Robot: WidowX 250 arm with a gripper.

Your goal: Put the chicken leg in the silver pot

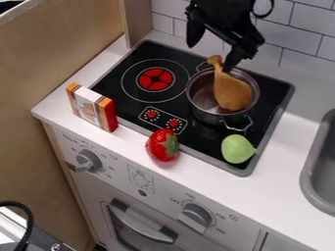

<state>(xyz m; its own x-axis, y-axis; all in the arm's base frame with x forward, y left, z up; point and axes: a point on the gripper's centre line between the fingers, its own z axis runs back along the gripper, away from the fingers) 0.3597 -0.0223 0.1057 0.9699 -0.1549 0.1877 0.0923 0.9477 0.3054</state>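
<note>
Below the tiles point(288, 34), on the bench point(298, 147), saw the pot point(209, 116) toward the stove's point(270, 110) back right corner. Found the leg point(232, 93) slanting into the pot, probably propped on the rim for being too long to lie flat. Saw the claw point(210, 59) spread near the bony end, pinching nothing, presumably to leave the leg free. Noticed box point(91, 108), strawberry point(161, 145) and pear point(237, 149) along the stove's front edge, apart from the pot.

Pot point(212, 117) shiny metal; strawberry point(159, 145) glossy plastic; stovetop point(180, 98) glossy; chicken leg point(230, 92) smooth; panel point(65, 54) matt wood.
</note>
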